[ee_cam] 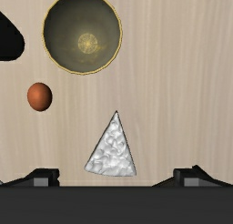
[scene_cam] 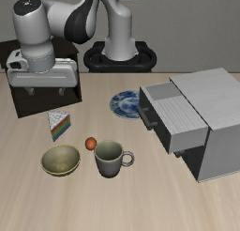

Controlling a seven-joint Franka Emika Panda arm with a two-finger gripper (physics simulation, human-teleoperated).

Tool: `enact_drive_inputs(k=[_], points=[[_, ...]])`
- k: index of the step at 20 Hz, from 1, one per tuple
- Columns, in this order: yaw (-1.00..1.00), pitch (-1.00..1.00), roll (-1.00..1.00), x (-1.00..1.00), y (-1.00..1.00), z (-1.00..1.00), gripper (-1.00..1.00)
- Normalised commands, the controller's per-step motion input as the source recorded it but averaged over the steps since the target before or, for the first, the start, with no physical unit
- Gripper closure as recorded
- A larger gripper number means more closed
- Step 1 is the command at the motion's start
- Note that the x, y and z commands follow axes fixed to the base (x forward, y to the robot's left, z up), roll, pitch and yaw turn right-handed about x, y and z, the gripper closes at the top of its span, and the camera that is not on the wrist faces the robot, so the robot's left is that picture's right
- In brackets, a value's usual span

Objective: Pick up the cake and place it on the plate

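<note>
The cake (scene_cam: 58,125) is a wedge with a white top and rainbow-striped side, lying on the wooden table. My gripper (scene_cam: 53,96) hangs above it, open, with nothing between the fingers. In the wrist view the cake (ee_cam: 114,150) lies just ahead of my gripper (ee_cam: 116,180), between the lines of the two spread fingertips (ee_cam: 36,178), its point facing away from the hand. The blue-and-white patterned plate (scene_cam: 127,103) sits toward the exterior view's right of the cake, beside the cabinet.
An olive bowl (scene_cam: 61,161), a small orange ball (scene_cam: 90,143) and a green mug (scene_cam: 111,158) stand just in front of the cake. A grey cabinet (scene_cam: 211,117) with its drawer (scene_cam: 169,117) pulled out fills the right. A black box (scene_cam: 19,80) sits behind the gripper.
</note>
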Motion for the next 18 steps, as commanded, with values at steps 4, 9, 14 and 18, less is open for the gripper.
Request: enact_drive_inputs(k=[4, 9, 14, 18], points=[[0.00, 0.00, 0.00, 0.00, 0.00, -1.00, -1.00], [0.00, 0.00, 0.00, 0.00, 0.00, -1.00, -1.00], [0.00, 0.00, 0.00, -0.40, 0.00, -0.60, -1.00], [0.00, 0.00, 0.00, 0.00, 0.00, 0.00, 1.00]])
